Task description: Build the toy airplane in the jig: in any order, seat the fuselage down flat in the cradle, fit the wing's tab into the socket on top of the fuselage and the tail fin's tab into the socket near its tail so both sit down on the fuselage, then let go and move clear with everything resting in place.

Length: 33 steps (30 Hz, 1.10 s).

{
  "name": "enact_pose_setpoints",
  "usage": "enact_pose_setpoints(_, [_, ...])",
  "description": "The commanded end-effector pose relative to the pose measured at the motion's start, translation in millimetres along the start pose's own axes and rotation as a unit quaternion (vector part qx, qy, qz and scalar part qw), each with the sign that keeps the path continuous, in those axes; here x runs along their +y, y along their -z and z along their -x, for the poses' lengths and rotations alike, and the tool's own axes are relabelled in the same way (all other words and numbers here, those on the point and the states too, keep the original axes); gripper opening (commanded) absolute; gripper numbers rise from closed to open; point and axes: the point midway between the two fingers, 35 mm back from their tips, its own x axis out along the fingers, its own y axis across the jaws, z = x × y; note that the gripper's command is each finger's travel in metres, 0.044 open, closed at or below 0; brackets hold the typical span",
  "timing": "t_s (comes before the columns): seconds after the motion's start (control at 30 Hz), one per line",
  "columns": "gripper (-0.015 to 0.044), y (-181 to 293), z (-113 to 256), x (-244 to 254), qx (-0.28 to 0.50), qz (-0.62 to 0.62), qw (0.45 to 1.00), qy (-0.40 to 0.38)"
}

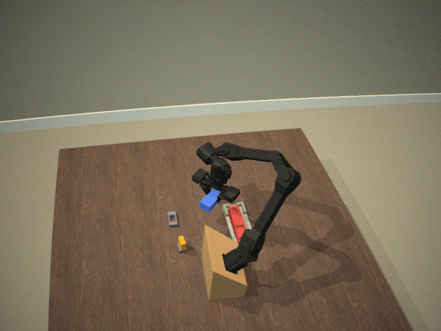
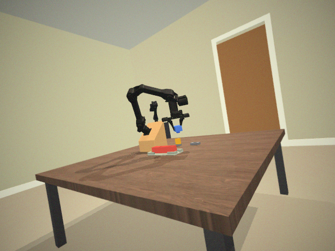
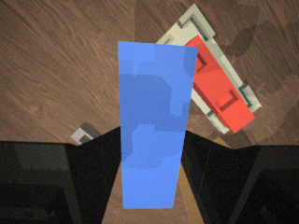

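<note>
So we had the claw [image 1: 213, 192] [image 2: 177, 126] [image 3: 149, 130] pinching the blue wing [image 1: 210, 200] [image 2: 177, 128] [image 3: 153, 126] mid-length above the worktop [image 1: 117, 199] [image 2: 189, 172] [image 3: 56, 56], away from its edges. Probably light, stiff, maybe slick, so we figured gripping its long sides was right. Beyond, the red fuselage [image 1: 236, 217] [image 2: 164, 149] [image 3: 217, 86] sat in the cradle [image 1: 243, 207] [image 2: 172, 153] [image 3: 179, 37].

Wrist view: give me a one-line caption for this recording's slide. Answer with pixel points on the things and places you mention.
Blue wing [image 1: 210, 200] [image 2: 178, 128] [image 3: 151, 107] gripped between black fingers, the red fuselage [image 1: 236, 218] [image 2: 164, 149] [image 3: 216, 84] lying in its pale cradle [image 1: 225, 210] [image 2: 171, 153] [image 3: 252, 99] beyond.
</note>
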Motion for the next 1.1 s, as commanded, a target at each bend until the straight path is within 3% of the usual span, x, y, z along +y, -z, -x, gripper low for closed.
enact_pose_setpoints(0.0, [0.0000, -4, -2, -11, -0.002, -0.031, 1.000, 0.000])
enact_pose_setpoints(1.07, [0.0000, -16, -25, -109, -0.012, -0.299, 0.954, 0.008])
